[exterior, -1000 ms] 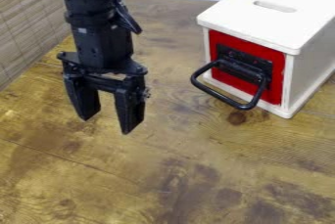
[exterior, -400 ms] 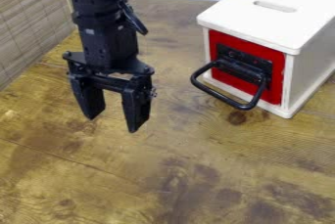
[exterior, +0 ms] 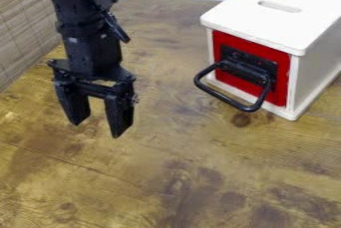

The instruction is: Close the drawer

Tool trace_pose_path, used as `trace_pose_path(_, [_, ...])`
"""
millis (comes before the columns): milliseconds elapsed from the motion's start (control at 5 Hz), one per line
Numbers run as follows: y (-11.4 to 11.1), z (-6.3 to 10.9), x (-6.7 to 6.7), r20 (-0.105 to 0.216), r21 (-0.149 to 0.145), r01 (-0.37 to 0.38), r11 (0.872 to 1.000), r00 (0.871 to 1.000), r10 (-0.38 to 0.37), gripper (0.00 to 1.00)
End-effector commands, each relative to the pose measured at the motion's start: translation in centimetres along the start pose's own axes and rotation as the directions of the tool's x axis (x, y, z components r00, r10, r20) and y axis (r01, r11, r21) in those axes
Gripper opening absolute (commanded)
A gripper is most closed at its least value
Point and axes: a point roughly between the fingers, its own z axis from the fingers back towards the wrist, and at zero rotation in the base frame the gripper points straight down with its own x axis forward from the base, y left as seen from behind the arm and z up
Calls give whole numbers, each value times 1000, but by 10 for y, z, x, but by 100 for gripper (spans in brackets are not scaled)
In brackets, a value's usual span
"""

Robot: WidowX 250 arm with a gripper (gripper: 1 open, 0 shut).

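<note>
The white box-shaped cabinet (exterior: 286, 18) stands at the right of the wooden table, with a slot on its top. Its red drawer front (exterior: 249, 66) has a black panel and a large black loop handle (exterior: 229, 90) that sticks out to the left and down. The drawer front sits about flush with the cabinet face. My gripper (exterior: 98, 117) hangs open at the left, fingers pointing down just above the table, well apart from the handle and empty.
A woven or slatted wall panel (exterior: 24, 28) runs along the left edge. The brown wooden table top (exterior: 200, 182) spreads across the front and middle. A pale wall lies behind the table.
My gripper has moved left, away from the drawer handle, staying open. The cabinet and drawer have not moved.
</note>
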Motion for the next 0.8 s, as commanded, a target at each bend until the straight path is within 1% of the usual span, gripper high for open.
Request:
trace_pose_path(0, [0, 9, 3, 39, 29, -34, 999, 999, 33, 100])
trace_pose_path(200, [-11, 2, 8, 33, 28, -40, 999, 999, 39, 100])
trace_pose_path(400, [-20, 12, 15, 37, 53, 48, 997, 998, -50, 100])
trace_pose_path(600, [-17, 24, 18, 50, 55, 107, 993, 993, -110, 100])
